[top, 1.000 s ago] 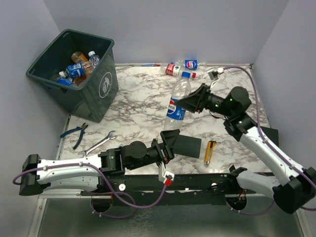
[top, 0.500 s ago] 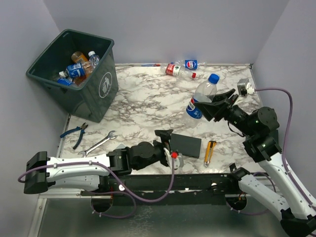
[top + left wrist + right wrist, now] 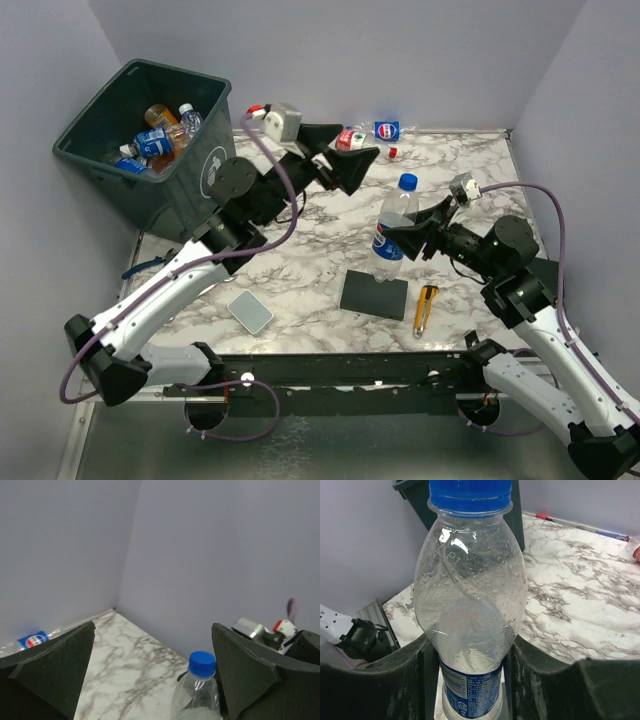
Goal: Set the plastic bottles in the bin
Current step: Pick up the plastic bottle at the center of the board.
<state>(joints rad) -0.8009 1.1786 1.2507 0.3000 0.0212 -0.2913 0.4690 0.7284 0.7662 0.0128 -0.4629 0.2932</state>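
Table [image 3: 300, 225]: white marble pattern, grey-brown veins.
Walls [image 3: 400, 60]: plain pale lilac-grey.
Bin [image 3: 185, 200]: dark grey-green; white litter-person symbol [image 3: 213, 172] on one side.
Inside the bin: orange-tinted jug [image 3: 160, 116]; small bottle [image 3: 152, 142] with blue label.
Clear bottle [image 3: 470, 605]: see-through, blue cap, blue label with white print; the top view adds a red-and-white mark.
Back edge: crushed bottle [image 3: 349, 139] with red-and-white label and red cap; another bottle [image 3: 387, 129] with blue label.
Square pad [image 3: 374, 294]: flat black.
Knife [image 3: 426, 308]: yellow, black trim.
Small card [image 3: 250, 312]: grey.
Arms [image 3: 150, 300]: white shells, black joints; cables [image 3: 560, 230] purple.
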